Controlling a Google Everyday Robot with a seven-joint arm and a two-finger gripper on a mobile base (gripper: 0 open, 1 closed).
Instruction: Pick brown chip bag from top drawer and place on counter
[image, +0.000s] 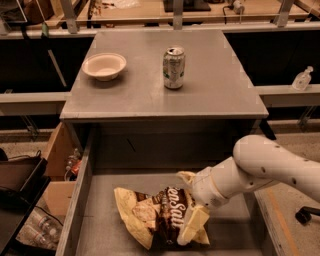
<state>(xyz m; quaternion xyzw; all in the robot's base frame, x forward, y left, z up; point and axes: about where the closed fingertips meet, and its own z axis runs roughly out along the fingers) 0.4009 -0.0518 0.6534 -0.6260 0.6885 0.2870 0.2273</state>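
Observation:
The brown chip bag (150, 215), cream-yellow and dark brown with white lettering, lies crumpled on the floor of the open top drawer (75, 200), near the middle front. My gripper (183, 209) reaches in from the right on a white arm and is down at the bag's right end. Its cream fingers are spread, one above the bag (184, 176) and one low over its right edge (192, 224). The bag still rests on the drawer floor. The grey counter (140, 95) is just behind and above the drawer.
A white bowl (104, 66) sits on the counter at the left and a soda can (173, 68) stands at its middle. A clear bottle (302, 79) stands on a ledge at the far right. Boxes and clutter lie left of the drawer.

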